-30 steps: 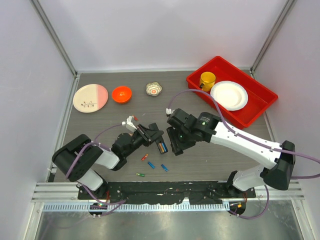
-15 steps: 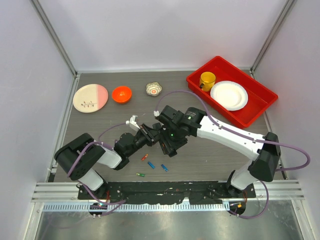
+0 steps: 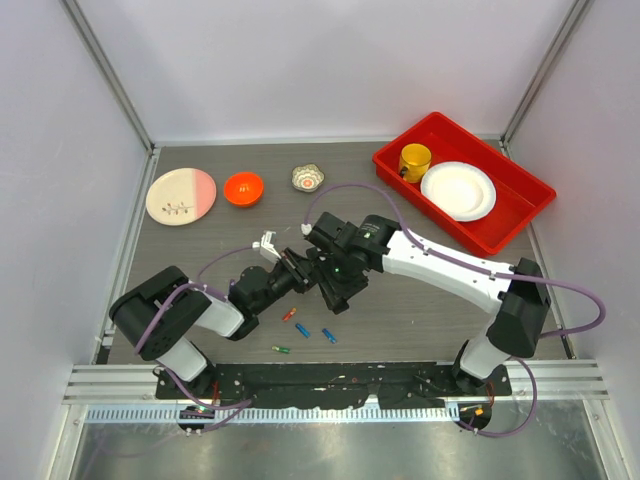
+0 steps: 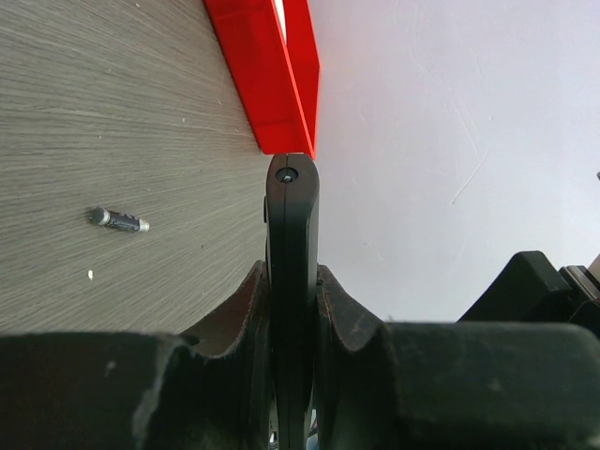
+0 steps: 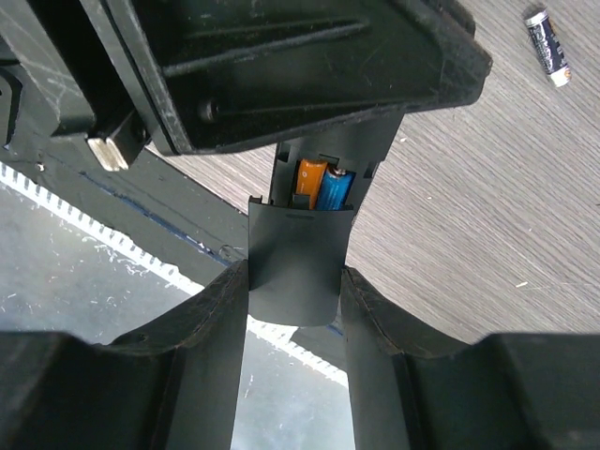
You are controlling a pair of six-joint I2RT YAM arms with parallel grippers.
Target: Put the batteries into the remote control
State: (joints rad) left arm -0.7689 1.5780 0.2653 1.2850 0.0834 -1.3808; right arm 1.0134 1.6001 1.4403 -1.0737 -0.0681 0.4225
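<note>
My left gripper is shut on the slim black remote control, held edge-on above the table. In the right wrist view an orange battery and a blue battery lie in its open recess. My right gripper is shut on the small flat black cover, whose top edge meets the recess. In the top view my right gripper is right against the left one. Loose batteries lie on the table below: orange, blue, blue and green.
A dark battery lies on the table beyond the remote; it also shows in the right wrist view. A red tray with a yellow cup and white plate is back right. A pink plate, orange bowl and small cup are at the back.
My right arm has swung left with the cover and closed in on the remote in my left gripper. The left gripper has shifted slightly towards it. The loose batteries have not moved.
</note>
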